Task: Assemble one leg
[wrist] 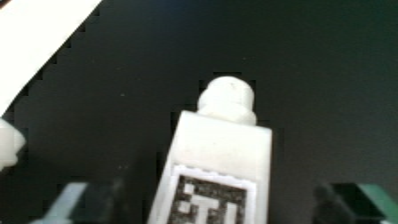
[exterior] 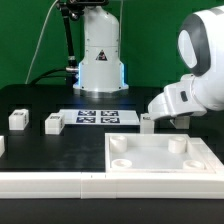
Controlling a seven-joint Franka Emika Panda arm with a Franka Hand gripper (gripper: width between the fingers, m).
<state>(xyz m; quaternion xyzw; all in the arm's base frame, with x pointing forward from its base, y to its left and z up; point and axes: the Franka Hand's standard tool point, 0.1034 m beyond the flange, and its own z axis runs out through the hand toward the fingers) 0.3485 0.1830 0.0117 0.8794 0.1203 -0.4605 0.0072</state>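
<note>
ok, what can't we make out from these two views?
1. Exterior view: the gripper fingertips are hidden by the arm's white wrist, so that view can't show contact with the leg.
2. Wrist view: the leg's tag is blurred and cut off by the frame edge.
3. Exterior view: the marker board tags are too small to read.

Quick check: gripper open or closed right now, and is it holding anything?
gripper: open, straddling the leg with a gap on each side; holding nothing.
</note>
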